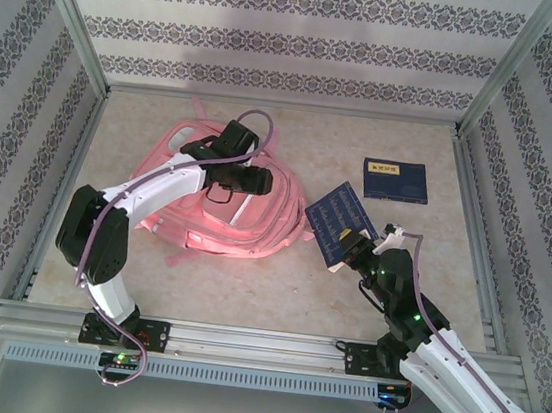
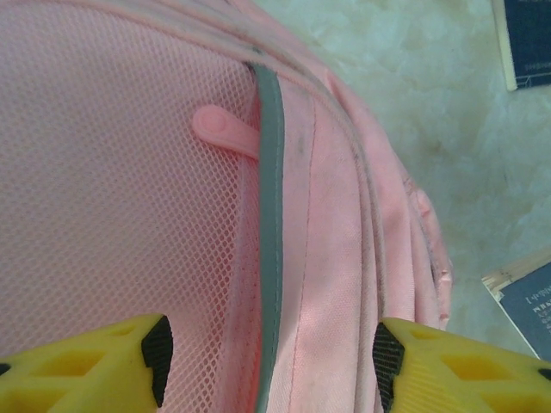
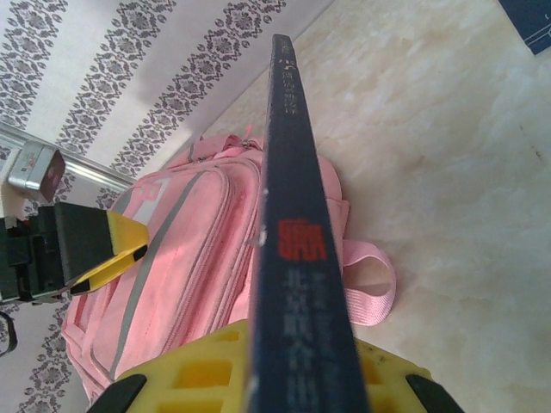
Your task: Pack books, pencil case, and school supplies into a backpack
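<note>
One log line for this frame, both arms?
left gripper: open, over backpack fabric | right gripper: shut on navy book, raised beside backpack | second navy book: flat on table | status: book not yet packed

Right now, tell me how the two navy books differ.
The held book is pinched in the right claw; the far book lies free on the table. The held book is tilted up off the table; the far book lies flat. The held book is nearer the backpack than the far book. Both are dark navy.
</note>
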